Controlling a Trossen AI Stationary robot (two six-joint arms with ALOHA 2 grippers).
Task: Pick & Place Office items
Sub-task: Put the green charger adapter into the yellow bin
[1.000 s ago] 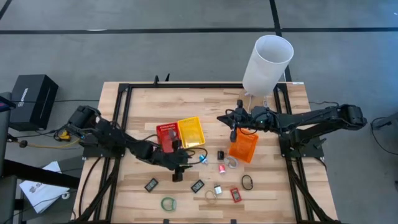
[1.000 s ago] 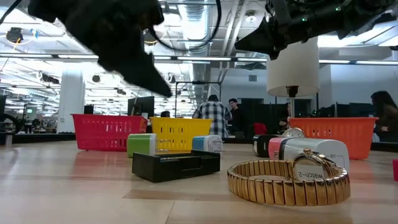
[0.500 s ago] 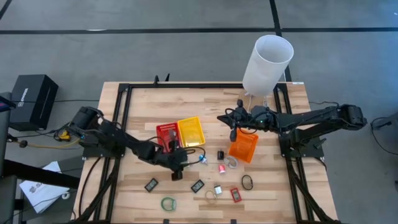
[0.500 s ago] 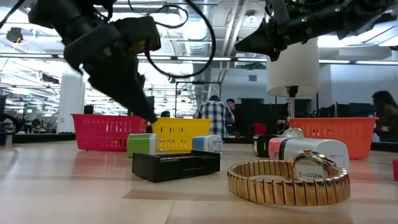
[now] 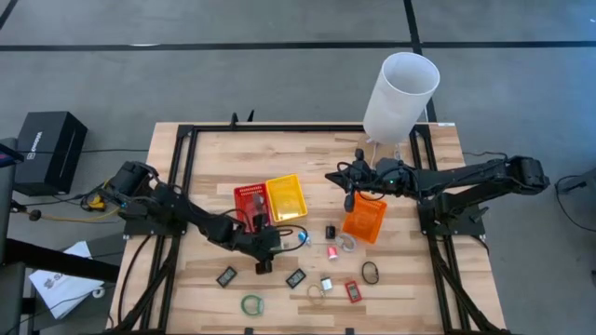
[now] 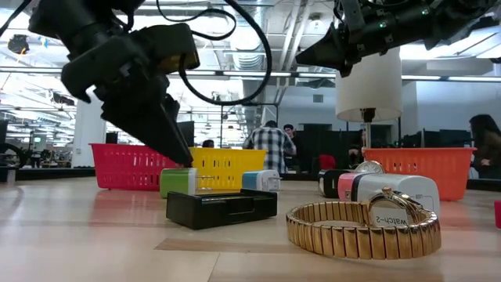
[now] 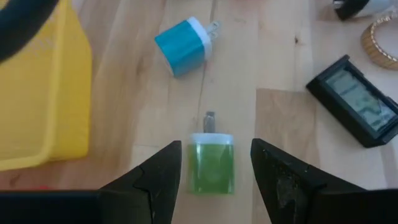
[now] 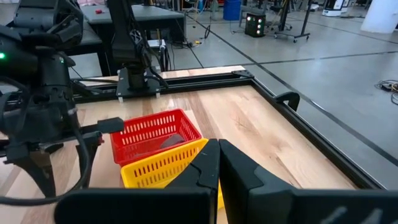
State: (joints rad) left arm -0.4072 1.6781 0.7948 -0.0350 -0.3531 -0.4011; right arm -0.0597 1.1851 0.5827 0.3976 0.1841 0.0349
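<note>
The green plug adapter (image 7: 211,163) is lying on the wood at the lower centre of my left wrist view, its metal prong pointing up the frame toward the blue plug adapter (image 7: 184,45), which is sitting apart from it nearer the top. In the overhead view that puts it just below the yellow tray (image 5: 286,197), left of centre on the table (image 5: 400,288).

I am holding my left gripper (image 7: 214,169) partly open over it, one finger (image 7: 163,174) on each side of the green body, neither pad touching it that I can see. Nothing is in my grasp yet.

To do this well, I judge I should be coming straight down so the pads meet the two long flat sides together, keeping the body centred so it is not pushed sideways toward the tray wall. The casing looks smooth and hard, so I would be closing low on the body, clear of the prong, and firmly enough that it does not squirt out.

The black LCD unit (image 7: 356,101) at the right of my wrist view is lying well clear.

My right gripper (image 5: 348,197) is waiting above the orange tray (image 5: 365,219), right of centre, its fingers pressed together and empty.
</note>
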